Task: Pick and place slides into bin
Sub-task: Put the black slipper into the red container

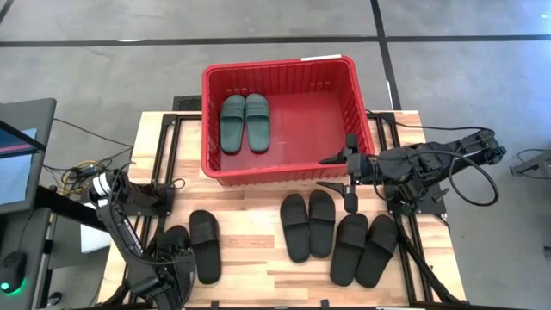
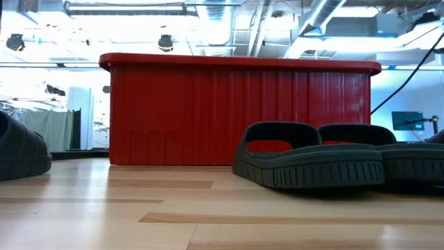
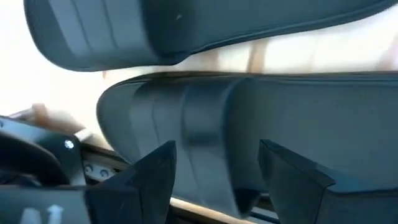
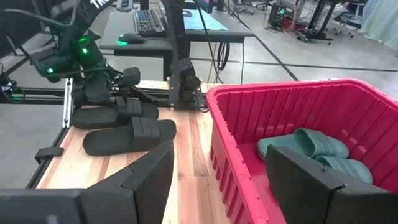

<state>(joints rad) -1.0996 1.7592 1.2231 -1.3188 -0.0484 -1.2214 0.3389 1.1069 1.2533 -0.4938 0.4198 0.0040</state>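
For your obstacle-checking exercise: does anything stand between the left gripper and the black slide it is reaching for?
Nothing visible does. The left gripper is open, directly over the outer black slide at the table's left; no object lies between its fingers and the slide.

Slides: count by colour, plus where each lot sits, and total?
green slides: 2, in the red bin
black slides: 6, on the table; one under the open left gripper
Total: 8
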